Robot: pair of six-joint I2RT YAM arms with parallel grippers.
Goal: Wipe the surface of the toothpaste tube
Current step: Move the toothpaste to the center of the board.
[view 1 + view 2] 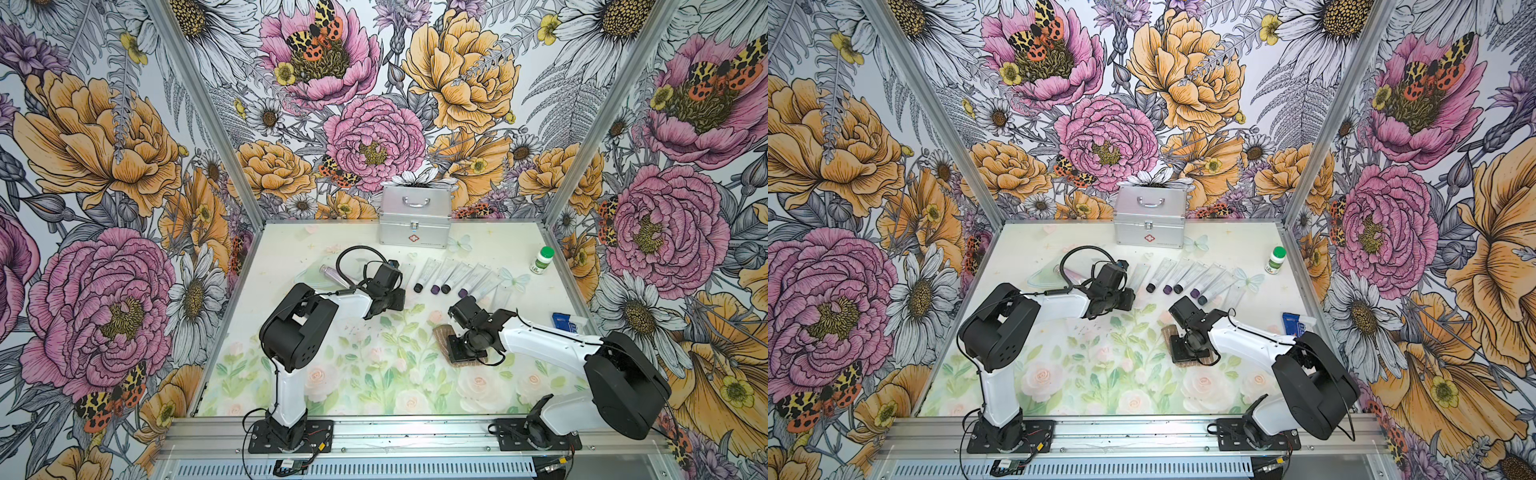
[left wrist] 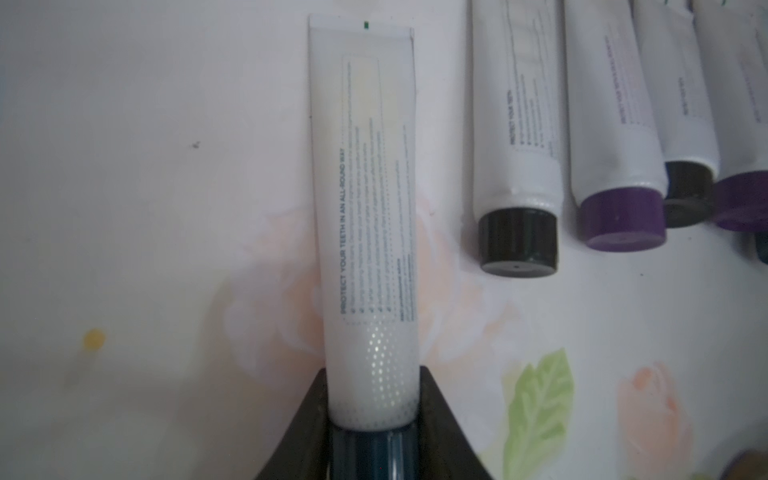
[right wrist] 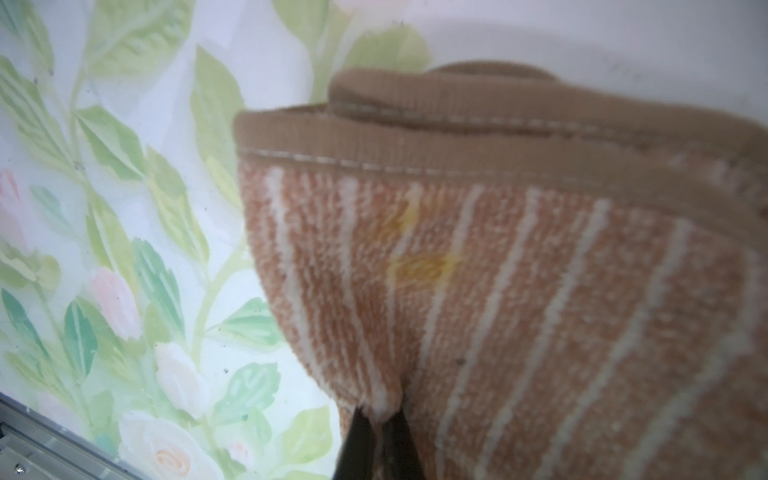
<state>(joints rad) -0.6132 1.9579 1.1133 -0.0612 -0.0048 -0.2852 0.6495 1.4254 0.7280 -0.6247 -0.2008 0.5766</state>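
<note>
Two grips set: left gripper [image 2: 372,419] clamps the toothpaste tube [image 2: 365,208] by its cap end, in front of the metal case [image 1: 414,226]; right gripper [image 3: 380,428] pinches only a thin fold of striped cloth [image 3: 519,291], which wiping drag may pull free.

Both top views: high, front, looking down, whole table [image 1: 291,245] shared. Wrist views: close, facing down at it.
</note>
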